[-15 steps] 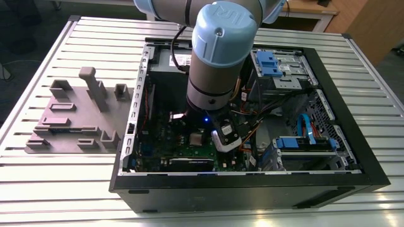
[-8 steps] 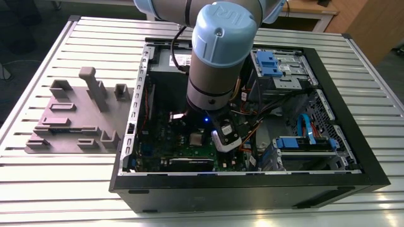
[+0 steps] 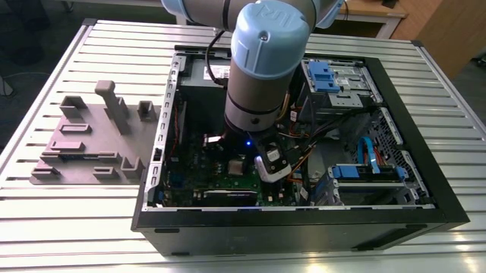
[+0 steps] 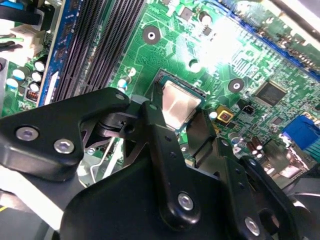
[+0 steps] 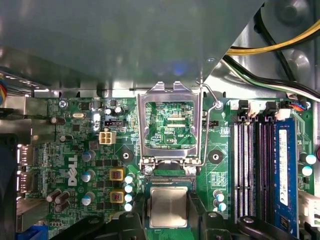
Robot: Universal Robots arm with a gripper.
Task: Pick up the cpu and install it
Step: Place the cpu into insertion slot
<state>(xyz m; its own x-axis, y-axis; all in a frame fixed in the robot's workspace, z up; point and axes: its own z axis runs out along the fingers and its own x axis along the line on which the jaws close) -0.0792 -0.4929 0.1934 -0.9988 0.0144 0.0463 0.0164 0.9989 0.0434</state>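
Gripper position was low inside the open computer case, at the end of the single arm, and centred on the chip. No sideways offset was visible in either wrist view. The chip lay straight beneath the gripper, which straddled it across two opposite edges. Whether the gripper was clamped on the chip or had let go could not be told.

The chip lay flat, shiny side up, inside the square socket on the green board. Being square, it had no long axis. Its edges ran parallel to the socket walls and to the memory slots beside it. It appeared level, but full seating could not be confirmed. The metal hold-down frame stood swung open, hinged at the socket edge, so the chip was uncovered.

In the exterior view the chip sat toward the exterior view's left half of the case, nearer the near wall than the far one. The blue drive brackets lay well apart from it, toward the exterior view's right. A grey fixture plate rested on the slatted table outside the case, on the exterior view's left, well apart from the gripper.
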